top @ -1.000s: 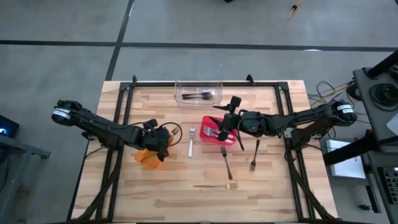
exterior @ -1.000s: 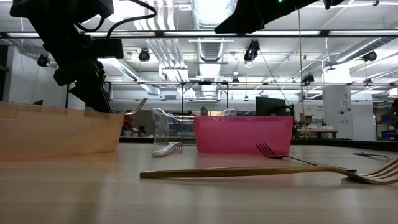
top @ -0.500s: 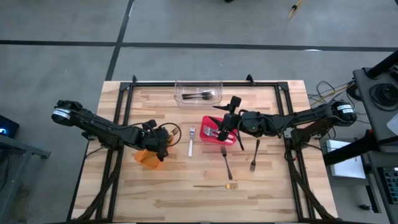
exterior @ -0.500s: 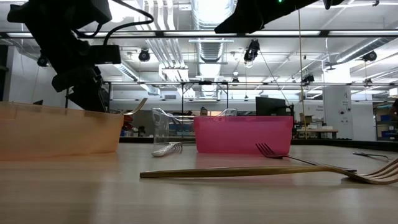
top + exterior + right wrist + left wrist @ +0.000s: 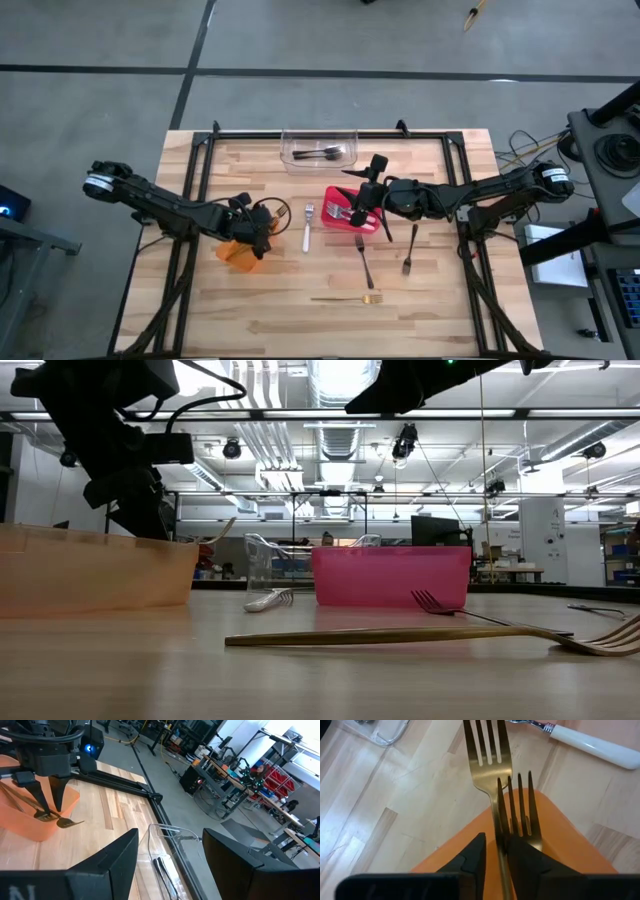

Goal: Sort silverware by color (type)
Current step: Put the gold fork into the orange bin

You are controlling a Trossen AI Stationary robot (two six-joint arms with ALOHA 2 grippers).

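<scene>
Since a second ago the left gripper (image 5: 495, 857) has stayed above the orange bin (image 5: 238, 252), jaws narrowed around a gold fork (image 5: 490, 767); right gripper (image 5: 362, 205) gapes over the red bin (image 5: 375, 225).

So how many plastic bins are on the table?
3: the orange bin at the left, the red bin at the centre, the clear bin by the far edge.

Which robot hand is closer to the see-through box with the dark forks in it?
The right. The right gripper hovers at the red bin, just below the clear bin. The left gripper is farther off, over the orange bin.
</scene>
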